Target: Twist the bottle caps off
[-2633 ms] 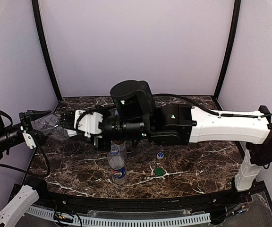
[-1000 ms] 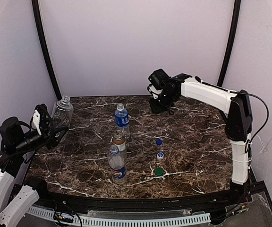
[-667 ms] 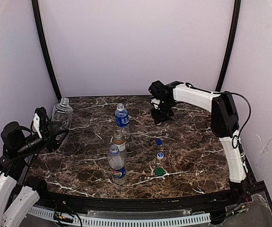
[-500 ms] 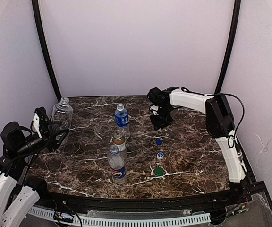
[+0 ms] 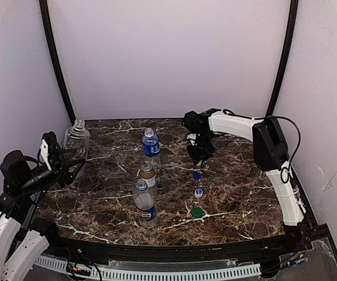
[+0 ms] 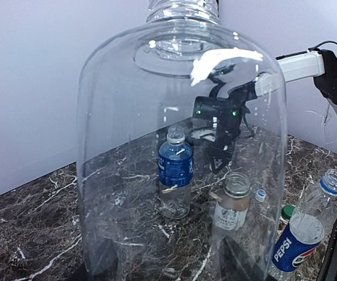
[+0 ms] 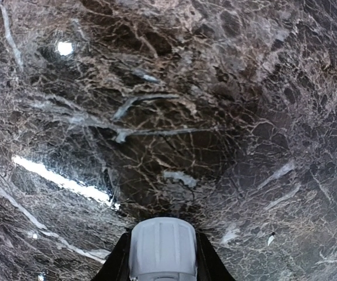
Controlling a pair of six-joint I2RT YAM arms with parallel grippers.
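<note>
My left gripper (image 5: pixel 66 165) is shut on the plain clear bottle (image 5: pixel 77 139), held upright at the table's left edge with its neck open. That bottle (image 6: pixel 180 146) fills the left wrist view, and my dark fingers (image 6: pixel 107 257) show through its base. My right gripper (image 5: pixel 201 154) hangs low over the table's back middle, opening around the white cap (image 7: pixel 162 249). Three bottles stand in the centre with open necks: blue-labelled (image 5: pixel 151 146), brown (image 5: pixel 147 175) and Pepsi (image 5: pixel 144 203). Loose on the table lie the blue cap (image 5: pixel 197 175), the blue-and-white cap (image 5: pixel 198 192) and the green cap (image 5: pixel 197 212).
The dark marble table (image 5: pixel 244 175) is boxed in by pale walls and two black corner posts (image 5: pixel 57 64). The right arm (image 5: pixel 239 124) reaches across the back right. The marble (image 7: pixel 174 117) lies close beneath the right wrist.
The right arm has swung down and across to the back right, bringing its opening gripper low near the blue cap. The left arm has turned its bottle from lying level to upright.
</note>
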